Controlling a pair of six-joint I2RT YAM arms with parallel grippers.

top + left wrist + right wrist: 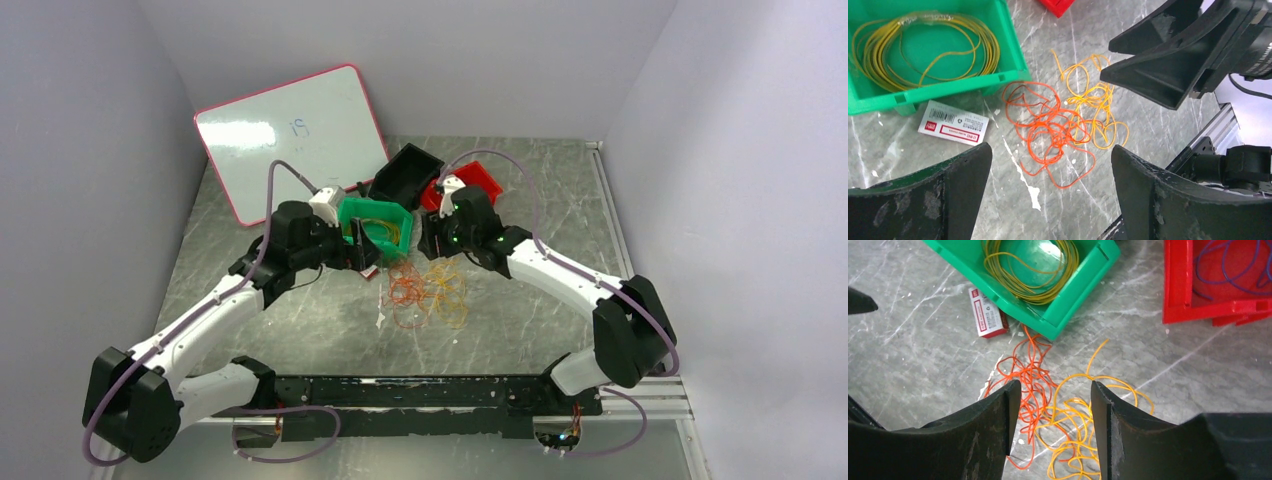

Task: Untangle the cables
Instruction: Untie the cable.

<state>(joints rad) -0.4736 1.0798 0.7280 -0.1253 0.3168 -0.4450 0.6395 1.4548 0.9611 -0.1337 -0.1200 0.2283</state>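
The cables lie in a loose tangle on the grey marble table. An orange-red bunch (pixel 405 288) (pixel 1048 127) (pixel 1030 382) overlaps a yellow-orange bunch (pixel 448 290) (pixel 1093 107) (pixel 1073 415). A separate coil of yellow cable (pixel 923 47) (pixel 1023 270) rests in the green bin (pixel 395 212). My left gripper (pixel 358 255) (pixel 1049 150) hovers above the far-left edge of the tangle, open wide and holding nothing. Over the far side of the tangle, my right gripper (pixel 432 240) (pixel 1055 385) is open too, with cable loops showing on the table through its gap. Its fingers (pixel 1168 75) show in the left wrist view.
A red bin (pixel 478 180) (pixel 1178 290) holding purple cable and a black bin (pixel 405 175) stand behind the tangle. A whiteboard (pixel 290 135) leans at the back left. A small white and red packet (pixel 953 122) (pixel 988 312) lies beside the green bin.
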